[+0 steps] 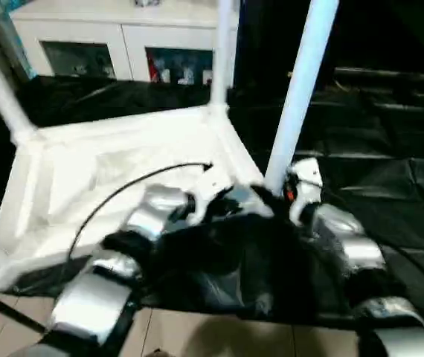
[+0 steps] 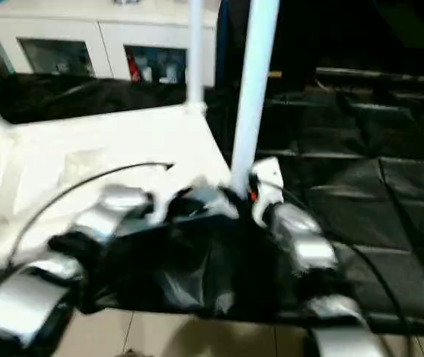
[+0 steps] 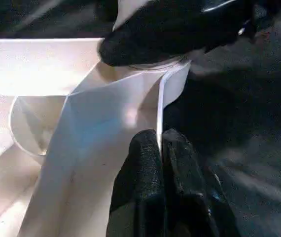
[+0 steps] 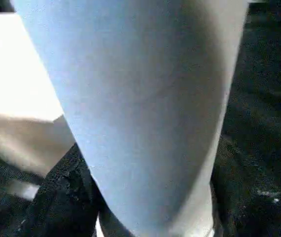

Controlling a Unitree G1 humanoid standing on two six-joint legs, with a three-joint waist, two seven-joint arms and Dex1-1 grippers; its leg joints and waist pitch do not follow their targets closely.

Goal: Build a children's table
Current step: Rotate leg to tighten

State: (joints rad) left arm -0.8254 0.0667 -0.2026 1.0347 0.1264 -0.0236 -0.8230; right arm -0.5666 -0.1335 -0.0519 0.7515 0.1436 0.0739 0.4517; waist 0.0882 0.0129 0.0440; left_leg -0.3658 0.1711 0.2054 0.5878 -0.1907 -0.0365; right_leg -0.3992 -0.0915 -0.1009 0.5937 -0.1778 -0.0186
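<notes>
The children's table [image 1: 123, 178] lies upside down on the black tabletop [image 1: 390, 186]. At its near corner socket we clasp a leg [image 1: 301, 82] in our right end effector [image 1: 290, 195], long axis upright; our left end effector [image 3: 160, 168], fingers together, pinches the rim just beside that socket.

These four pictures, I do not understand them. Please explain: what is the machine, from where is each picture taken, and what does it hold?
A humanoid robot with two silver arms is building a small white children's table, which lies upside down on a black-draped work table, legs pointing up. Two pictures come from cameras in the robot's head, looking down over its arms. The other two come from cameras on each wrist. The left gripper is shut, fingers pinching the thin edge of the tabletop rim. The right gripper is around the near leg, close to its corner socket; the right wrist picture shows that leg up close.
</notes>
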